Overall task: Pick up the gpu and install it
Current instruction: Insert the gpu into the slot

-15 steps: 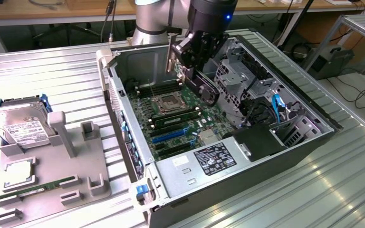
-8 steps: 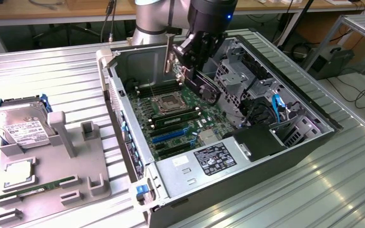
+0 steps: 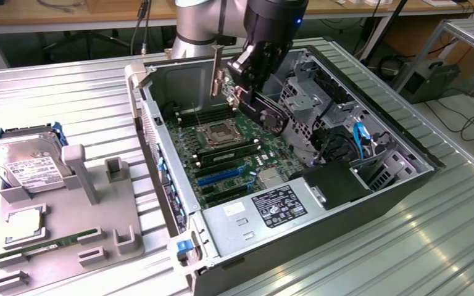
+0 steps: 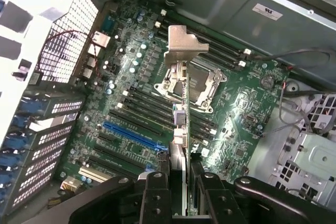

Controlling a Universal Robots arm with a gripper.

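Observation:
My gripper (image 3: 249,86) hangs over the open computer case (image 3: 385,191) and is shut on the gpu (image 3: 217,71). The card stands on edge, with its pale metal bracket pointing up at the exterior view's left of the gripper. In the wrist view the gpu (image 4: 181,124) shows edge-on between my two black fingers (image 4: 156,192), and its bent bracket tab (image 4: 185,45) lies over the processor socket. The card is held clear above the motherboard (image 3: 258,151). The blue expansion slot (image 4: 131,136) lies off to one side of the card's edge, nearer the case's slotted rear wall (image 4: 47,129).
A grey parts fixture (image 3: 97,216) at the exterior view's left carries a silver hard drive (image 3: 24,165), a processor (image 3: 24,223) and a green memory stick (image 3: 52,242). Inside the case are the drive cage (image 3: 307,102), cables (image 3: 360,139) and a labelled power supply (image 3: 274,206).

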